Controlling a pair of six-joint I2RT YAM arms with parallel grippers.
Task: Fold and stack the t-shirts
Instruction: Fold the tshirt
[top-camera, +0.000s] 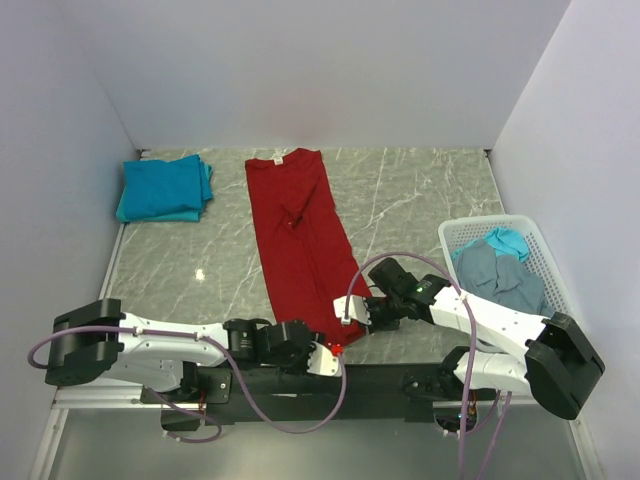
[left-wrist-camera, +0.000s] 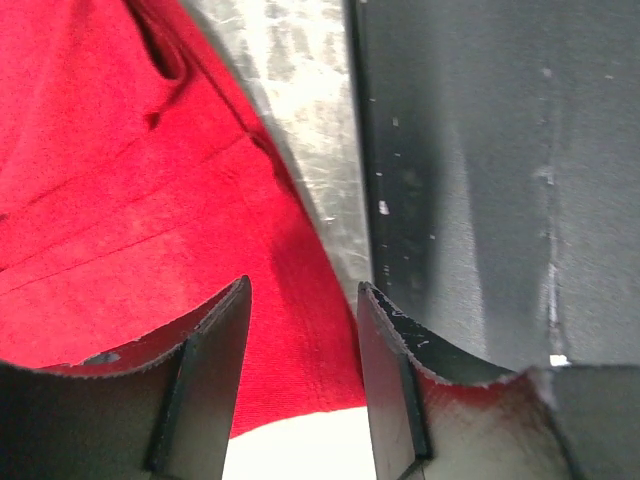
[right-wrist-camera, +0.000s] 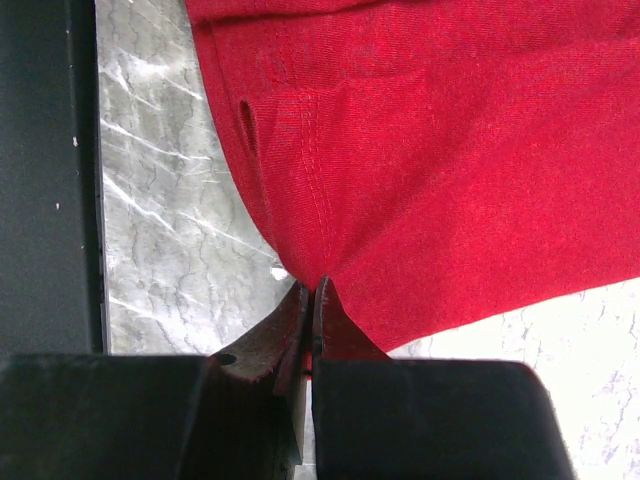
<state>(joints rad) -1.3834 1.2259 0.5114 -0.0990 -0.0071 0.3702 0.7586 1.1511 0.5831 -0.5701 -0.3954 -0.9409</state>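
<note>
Left tool (top-camera: 333, 353) spread above red shirt (top-camera: 300, 230) at surface's (top-camera: 420, 200) near edge; right tool (top-camera: 348, 316) pinches its hem: a one-sided pull could skew it.

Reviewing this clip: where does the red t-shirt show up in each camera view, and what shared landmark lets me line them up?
Top external: red t-shirt, a long strip from far centre to the near edge.
Left wrist: it fills the left half, behind the jaws.
Right wrist: it fills the top and right, its corner at the jaws.
Shared landmark: the black rail along the marble table's near edge.
</note>
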